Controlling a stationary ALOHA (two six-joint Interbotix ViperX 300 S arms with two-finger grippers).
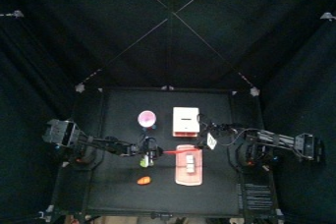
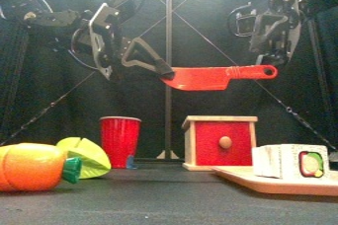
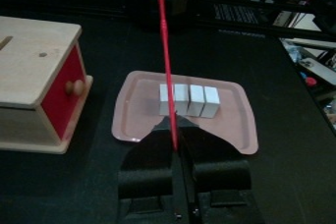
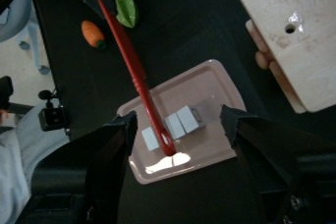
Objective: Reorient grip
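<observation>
the left claw (image 2: 148, 59) grips one end of the flat red plastic knife (image 2: 211, 76), held level in the air above the worktop (image 2: 158, 185). the right claw (image 2: 271, 43) hangs wide open just over its far tip, contact hard to judge. below lies a pink tray (image 3: 138, 110), partly hidden.

Dim curtained pen (top view darkest); glare on the pink tray (image 4: 164, 159).

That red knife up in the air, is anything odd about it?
The red plastic knife hangs level above the table, gripped only by the left gripper; the right gripper waits open beside its tip. Nothing looks spilled.
</observation>
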